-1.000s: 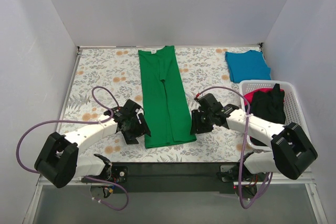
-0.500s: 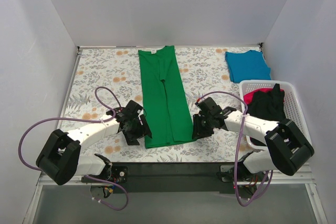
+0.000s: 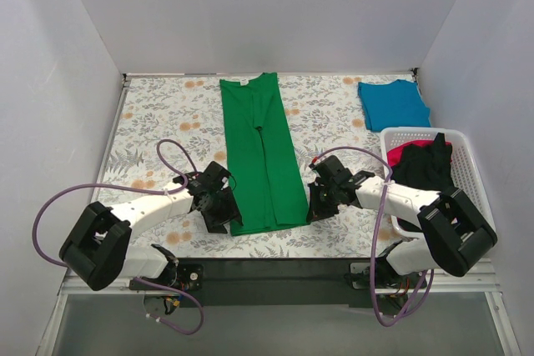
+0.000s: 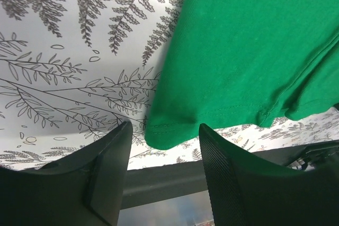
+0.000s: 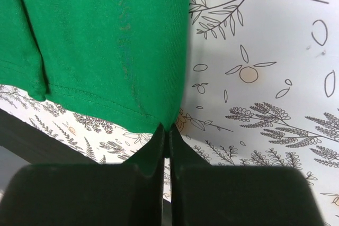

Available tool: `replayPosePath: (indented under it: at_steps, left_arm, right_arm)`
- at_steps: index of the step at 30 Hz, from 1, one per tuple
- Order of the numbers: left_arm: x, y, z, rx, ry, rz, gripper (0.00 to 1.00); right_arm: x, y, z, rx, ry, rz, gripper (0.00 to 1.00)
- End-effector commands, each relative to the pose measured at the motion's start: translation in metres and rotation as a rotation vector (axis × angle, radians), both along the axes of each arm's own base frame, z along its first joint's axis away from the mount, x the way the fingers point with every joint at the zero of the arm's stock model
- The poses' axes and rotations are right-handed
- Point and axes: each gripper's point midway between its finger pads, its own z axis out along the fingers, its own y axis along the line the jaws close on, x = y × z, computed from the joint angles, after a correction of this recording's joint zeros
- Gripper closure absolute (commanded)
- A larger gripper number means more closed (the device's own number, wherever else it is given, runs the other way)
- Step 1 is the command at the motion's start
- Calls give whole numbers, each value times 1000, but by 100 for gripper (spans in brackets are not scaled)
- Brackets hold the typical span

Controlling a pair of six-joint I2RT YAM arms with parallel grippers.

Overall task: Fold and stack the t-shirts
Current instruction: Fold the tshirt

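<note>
The bright green t-shirt (image 3: 260,156) lies folded into a long strip down the middle of the table. My left gripper (image 3: 227,216) is at its near left corner. In the left wrist view the jaws (image 4: 165,130) stand open with the hem corner of the green fabric (image 4: 249,51) between the fingertips, not pinched. My right gripper (image 3: 315,206) is at the near right corner. In the right wrist view it (image 5: 166,129) is shut on the hem corner of the green shirt (image 5: 100,41). A folded teal-blue t-shirt (image 3: 392,104) lies at the back right.
A white slotted basket (image 3: 463,152) stands at the right edge, holding a black shirt (image 3: 427,168) and a red-pink one (image 3: 403,152). The table's dark front edge (image 3: 275,268) runs just on the near side of both grippers. A floral cloth (image 3: 167,114) covers the table.
My right gripper has closed on the shirt's near right corner. My left gripper has slid in to the near left corner and its jaws have narrowed.
</note>
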Motion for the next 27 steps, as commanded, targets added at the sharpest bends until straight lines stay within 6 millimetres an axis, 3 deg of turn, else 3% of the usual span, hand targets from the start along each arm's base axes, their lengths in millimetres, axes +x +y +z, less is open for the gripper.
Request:
replayPosePath:
  at_steps: [1, 12, 18, 19, 20, 22, 27]
  left_arm:
    - [-11, 5, -10, 35, 36, -7, 48]
    - [-20, 9, -19, 77, 75, -27, 60]
    - [-27, 13, -27, 108, 100, -33, 78]
    - [-29, 14, -29, 115, 108, -34, 82]
    - [-31, 15, -31, 121, 117, -33, 93]
    - [-33, 15, -31, 120, 123, -34, 100]
    - [-53, 16, -21, 119, 184, -77, 100]
  right_arm:
    - [-16, -18, -21, -89, 58, 18, 99]
    - [-14, -18, -18, -98, 54, 34, 99]
    - [-16, -19, -18, -97, 56, 45, 99]
    - [-17, -19, -18, -95, 59, 47, 99]
    - [-18, -19, -18, -93, 63, 52, 99]
    - [-20, -20, -18, -91, 68, 68, 99]
    - [-40, -24, -8, -88, 138, 138, 99]
